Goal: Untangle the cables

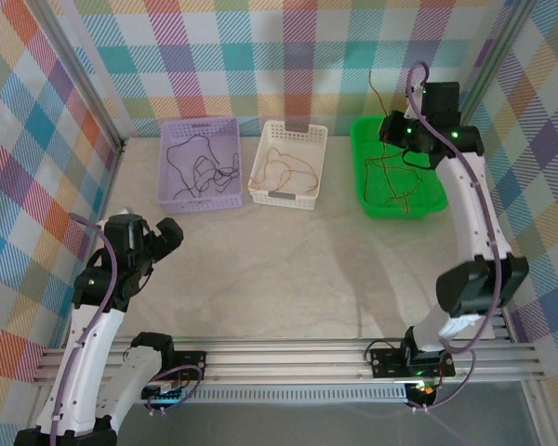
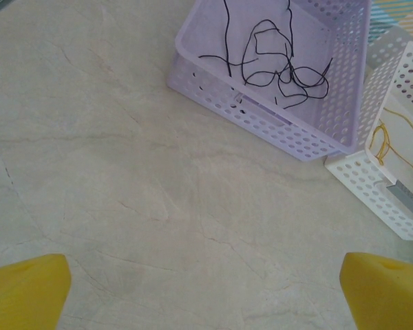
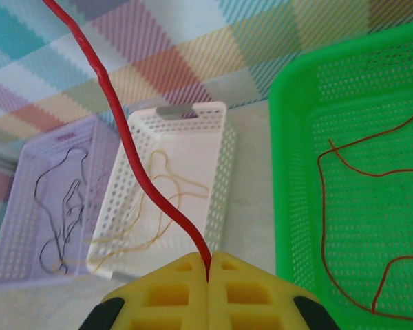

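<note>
Arm [image 1: 471,200] outstretched, right end effector [image 3: 208,260] pinching cable [image 3: 123,130]

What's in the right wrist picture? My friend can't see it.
The yellow right pincer is shut on a red cable that rises to the left. Behind it stand a green basket with red cables, a white basket with orange-yellow cables and a purple basket with black cables.

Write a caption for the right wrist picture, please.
The right gripper pinches a red cable, with the white basket, purple basket and green basket beyond.
</note>
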Motion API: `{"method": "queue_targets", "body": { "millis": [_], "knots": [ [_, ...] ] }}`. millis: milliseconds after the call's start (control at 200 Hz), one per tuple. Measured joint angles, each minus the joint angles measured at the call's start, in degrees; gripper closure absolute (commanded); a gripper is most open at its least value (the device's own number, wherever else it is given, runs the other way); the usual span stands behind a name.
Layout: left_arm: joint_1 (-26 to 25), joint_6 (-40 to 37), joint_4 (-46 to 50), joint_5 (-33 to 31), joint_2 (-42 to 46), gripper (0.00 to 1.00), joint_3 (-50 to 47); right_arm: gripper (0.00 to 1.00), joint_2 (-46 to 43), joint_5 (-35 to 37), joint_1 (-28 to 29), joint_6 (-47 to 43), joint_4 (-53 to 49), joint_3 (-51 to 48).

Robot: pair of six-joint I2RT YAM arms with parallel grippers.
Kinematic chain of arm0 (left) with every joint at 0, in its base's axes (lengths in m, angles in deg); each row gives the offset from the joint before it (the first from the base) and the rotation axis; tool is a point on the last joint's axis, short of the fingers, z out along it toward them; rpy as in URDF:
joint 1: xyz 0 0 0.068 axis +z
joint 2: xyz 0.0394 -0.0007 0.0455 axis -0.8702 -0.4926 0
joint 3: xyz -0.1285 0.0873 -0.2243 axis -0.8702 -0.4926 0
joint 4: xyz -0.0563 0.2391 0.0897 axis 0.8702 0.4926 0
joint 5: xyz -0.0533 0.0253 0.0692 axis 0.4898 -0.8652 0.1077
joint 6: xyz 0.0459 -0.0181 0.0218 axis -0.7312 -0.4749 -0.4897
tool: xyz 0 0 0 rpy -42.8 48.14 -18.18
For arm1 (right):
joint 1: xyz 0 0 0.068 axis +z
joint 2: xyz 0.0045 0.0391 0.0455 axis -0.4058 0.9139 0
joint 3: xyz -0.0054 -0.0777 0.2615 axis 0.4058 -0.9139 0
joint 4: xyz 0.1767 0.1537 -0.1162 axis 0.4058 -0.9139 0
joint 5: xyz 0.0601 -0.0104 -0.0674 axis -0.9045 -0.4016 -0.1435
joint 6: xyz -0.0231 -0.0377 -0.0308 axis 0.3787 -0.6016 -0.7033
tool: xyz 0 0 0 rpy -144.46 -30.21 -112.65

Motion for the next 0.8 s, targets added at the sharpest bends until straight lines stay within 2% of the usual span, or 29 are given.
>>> {"method": "queue_targets", "body": {
  "millis": [325,545,800],
  "knots": [
    [-0.07,0.00,-0.02,0.04,0.17,0.00,0.00,1.00,20.83,5.22,-2.34,-0.50,3.06,15.15],
    [-0.11,-0.04,-0.02,0.48,0.17,0.00,0.00,1.00,31.39,9.62,-2.89,-1.38,4.66,18.75],
    [-0.52,-0.70,-0.02,0.63,0.02,0.00,0.00,1.00,37.97,11.10,-3.82,-0.57,5.86,18.93]
  ]
}}
